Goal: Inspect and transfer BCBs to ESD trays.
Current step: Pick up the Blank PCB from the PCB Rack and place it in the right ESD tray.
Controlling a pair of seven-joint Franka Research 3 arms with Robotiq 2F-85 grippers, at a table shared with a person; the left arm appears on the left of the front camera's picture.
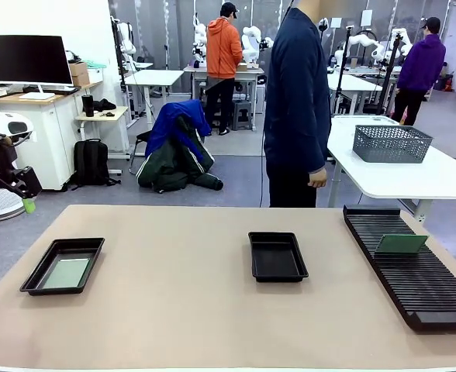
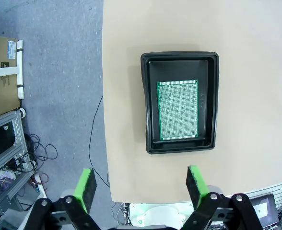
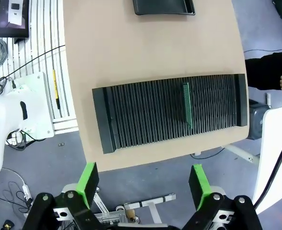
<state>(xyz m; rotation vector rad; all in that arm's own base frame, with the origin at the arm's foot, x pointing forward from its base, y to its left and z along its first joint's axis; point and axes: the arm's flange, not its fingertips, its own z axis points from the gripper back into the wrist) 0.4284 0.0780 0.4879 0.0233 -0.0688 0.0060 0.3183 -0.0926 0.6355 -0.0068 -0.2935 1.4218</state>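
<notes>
A black ESD tray [image 1: 28, 280] at the table's left holds one pale green BCB [image 1: 67, 273] lying flat. In the left wrist view that tray [image 2: 210, 103] and its green board [image 2: 178, 109] lie well below my open left gripper [image 2: 140, 188]. A second black tray [image 1: 278, 256] stands bare at the table's middle; its near edge shows as the tray [image 3: 163, 7] in the right wrist view. Another BCB [image 1: 401, 244] stands on edge in the black slotted rack [image 1: 414, 275]. My right gripper [image 3: 144, 185] hangs open high above the rack [image 3: 170, 113], where the green board [image 3: 187, 105] stands in a slot.
A person in dark blue [image 1: 296, 101] stands at the table's far side, arms down. A grey mesh basket [image 1: 391, 142] sits on a white table behind at right. The tan tabletop [image 1: 181, 310] has free room between the trays and at the front.
</notes>
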